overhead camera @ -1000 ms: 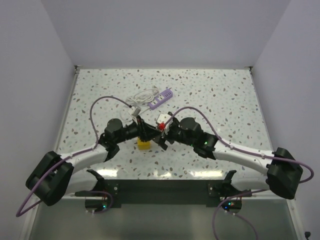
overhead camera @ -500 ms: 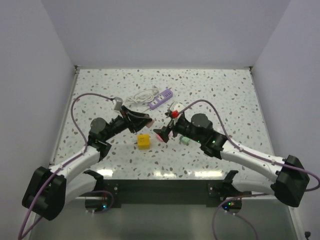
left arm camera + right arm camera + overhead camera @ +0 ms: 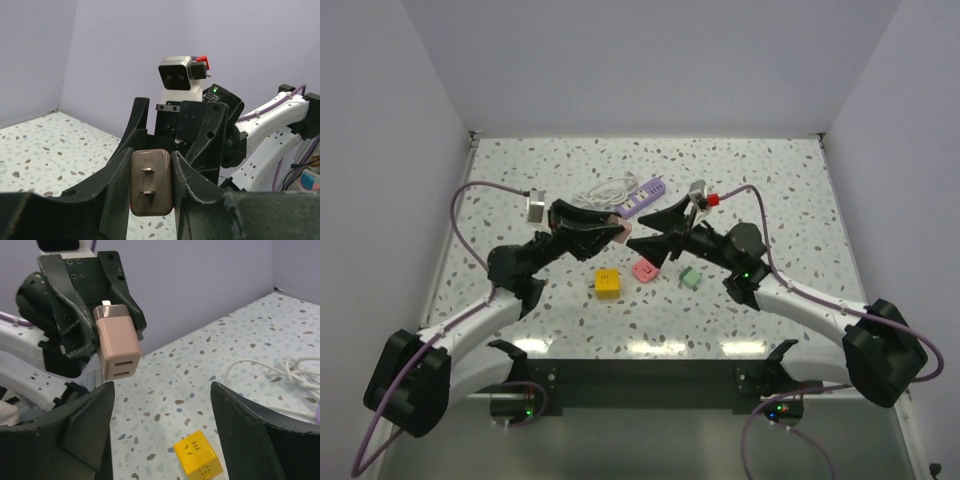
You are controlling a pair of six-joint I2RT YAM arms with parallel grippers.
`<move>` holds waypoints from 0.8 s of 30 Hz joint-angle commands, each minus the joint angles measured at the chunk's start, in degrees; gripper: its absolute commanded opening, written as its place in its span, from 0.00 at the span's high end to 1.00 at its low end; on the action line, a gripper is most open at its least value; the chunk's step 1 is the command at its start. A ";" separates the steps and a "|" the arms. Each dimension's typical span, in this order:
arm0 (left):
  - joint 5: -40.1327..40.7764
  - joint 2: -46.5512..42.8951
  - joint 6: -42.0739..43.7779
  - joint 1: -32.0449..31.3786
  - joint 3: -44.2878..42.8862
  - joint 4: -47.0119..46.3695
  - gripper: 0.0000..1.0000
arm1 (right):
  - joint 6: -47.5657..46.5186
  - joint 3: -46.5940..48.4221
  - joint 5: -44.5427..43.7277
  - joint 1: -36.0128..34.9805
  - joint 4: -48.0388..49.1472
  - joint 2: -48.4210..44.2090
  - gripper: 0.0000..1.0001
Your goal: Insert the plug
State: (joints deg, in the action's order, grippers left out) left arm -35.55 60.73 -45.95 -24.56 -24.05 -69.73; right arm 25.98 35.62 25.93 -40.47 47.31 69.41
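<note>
- The speckled table [image 3: 790,180] is being used as the work surface. The purple power strip [image 3: 644,197] is lying toward its far middle, with a white cable [image 3: 603,192] coiled just beside it.
- The right gripper [image 3: 161,390] is being held spread wide with nothing between its fingers, and it is facing the plug.
- The left gripper [image 3: 612,232] is being held closed on the plug, which is lifted off the table, near the strip but apart from it.
- A yellow cube [image 3: 608,283], a pink cube [image 3: 645,269] and a green cube [image 3: 690,277] are lying on the table below the grippers.
- The plug [image 3: 151,182], a pinkish block, is being pinched across two opposite flat sides. It is judged light and rigid, and its glossy shell is likely slippery. The body sides are judged the right hold.
- The prongs [image 3: 146,170] are being pointed back toward the left wrist. They are judged stiff but bendable, so they are best left ungripped. A regrip or handover is probably needed so that they lead.
</note>
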 commanded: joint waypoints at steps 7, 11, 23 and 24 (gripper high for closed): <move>1.71 4.22 -3.26 -2.95 -2.75 -15.43 1.00 | 11.38 -1.78 7.12 0.13 24.24 1.87 0.27; 2.41 5.54 -2.74 -4.53 -3.28 -16.66 1.00 | 11.73 -0.82 7.99 0.21 24.06 2.66 0.32; 4.17 4.58 -2.39 -5.33 -2.05 -20.00 1.00 | 9.27 -2.92 5.45 0.13 20.55 0.91 0.38; 4.35 4.31 -2.30 -5.41 -1.96 -20.09 1.00 | 8.66 -3.09 5.27 0.21 19.41 0.21 0.38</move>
State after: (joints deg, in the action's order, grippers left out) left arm -33.52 66.87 -48.69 -29.65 -25.23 -73.14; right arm 36.38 33.52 32.10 -40.05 68.36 72.03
